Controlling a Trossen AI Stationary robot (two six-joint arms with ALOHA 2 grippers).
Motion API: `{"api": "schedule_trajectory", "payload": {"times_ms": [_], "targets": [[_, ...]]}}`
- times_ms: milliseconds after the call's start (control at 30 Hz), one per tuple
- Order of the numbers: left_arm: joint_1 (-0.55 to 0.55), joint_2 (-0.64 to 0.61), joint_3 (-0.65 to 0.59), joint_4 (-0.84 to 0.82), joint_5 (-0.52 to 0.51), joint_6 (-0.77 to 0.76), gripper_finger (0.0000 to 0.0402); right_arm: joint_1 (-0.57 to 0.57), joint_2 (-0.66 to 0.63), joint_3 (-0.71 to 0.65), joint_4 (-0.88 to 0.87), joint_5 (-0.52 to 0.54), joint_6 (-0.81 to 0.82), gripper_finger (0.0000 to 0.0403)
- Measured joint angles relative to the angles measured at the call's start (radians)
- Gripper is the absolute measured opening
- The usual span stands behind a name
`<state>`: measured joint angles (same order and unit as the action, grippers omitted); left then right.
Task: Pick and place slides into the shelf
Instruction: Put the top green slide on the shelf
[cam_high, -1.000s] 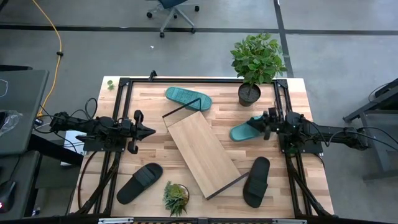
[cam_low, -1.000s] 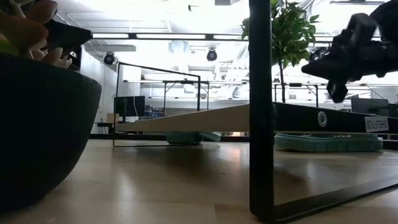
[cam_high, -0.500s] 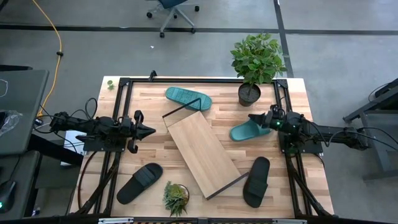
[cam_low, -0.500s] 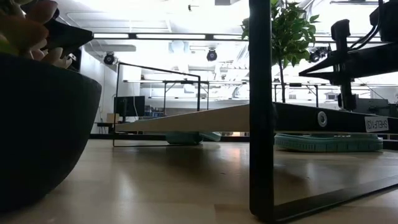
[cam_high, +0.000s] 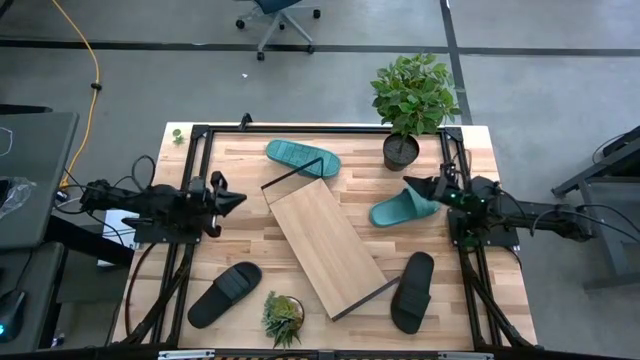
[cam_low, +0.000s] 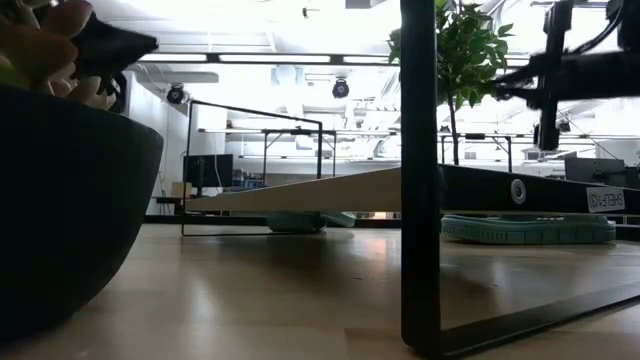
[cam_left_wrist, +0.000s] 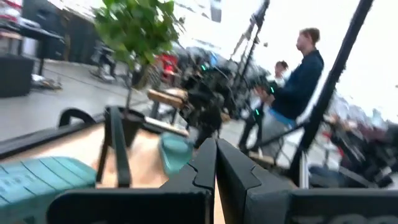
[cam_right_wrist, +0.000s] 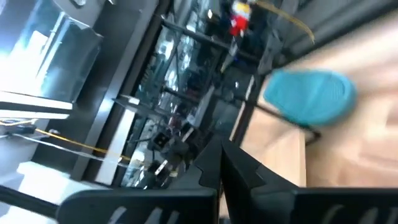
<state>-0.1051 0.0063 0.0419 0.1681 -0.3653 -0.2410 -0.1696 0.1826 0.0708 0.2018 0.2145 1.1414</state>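
One teal slide (cam_high: 302, 157) lies at the far middle, by the shelf's wire frame. The other teal slide (cam_high: 403, 209) lies right of the shelf (cam_high: 327, 245), a slanted light-wood board on a black wire frame. Two black slides (cam_high: 224, 294) (cam_high: 413, 290) lie near the front, one on each side of the shelf. My left gripper (cam_high: 240, 199) is shut and empty, in the air left of the shelf. My right gripper (cam_high: 408, 182) is shut and empty, above and just beyond the right teal slide. In the right wrist view a teal slide (cam_right_wrist: 310, 94) lies ahead of the shut fingers.
A tall potted plant (cam_high: 412, 100) stands at the far right, close to my right gripper. A small potted plant (cam_high: 282, 315) stands at the front, between the left black slide and the shelf. A black frame (cam_high: 200, 135) borders the table. People stand in the room beyond (cam_left_wrist: 298, 81).
My right gripper has risen above the right teal slide, rolled about its own axis and drawn back a little toward the table's right edge, staying shut. My left gripper has tipped up and shifted slightly toward the far edge. No slide has moved.
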Motion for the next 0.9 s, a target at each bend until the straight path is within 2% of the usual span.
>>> {"api": "schedule_trajectory", "payload": {"times_ms": [233, 433, 667, 900], "targets": [[0.0, 0.01, 0.195, -0.107, -0.076, 0.104, 0.0001, 0.0, 0.0, 0.028, -0.03, 0.038, -0.066, 0.0], [0.0, 0.095, 0.453, -0.353, -0.16, 0.243, 0.0001, 0.0, 0.001, 0.028, -0.09, 0.066, -0.043, 0.0], [0.0, 0.323, 0.75, -0.696, -0.323, 0.373, 0.0, 0.0, 0.001, 0.028, -0.102, 0.083, -0.05, 0.0], [0.003, 0.568, 0.926, -0.827, -0.399, 0.558, 0.0, 0.0, 0.001, 0.029, -0.101, 0.091, -0.047, 0.0]]}}
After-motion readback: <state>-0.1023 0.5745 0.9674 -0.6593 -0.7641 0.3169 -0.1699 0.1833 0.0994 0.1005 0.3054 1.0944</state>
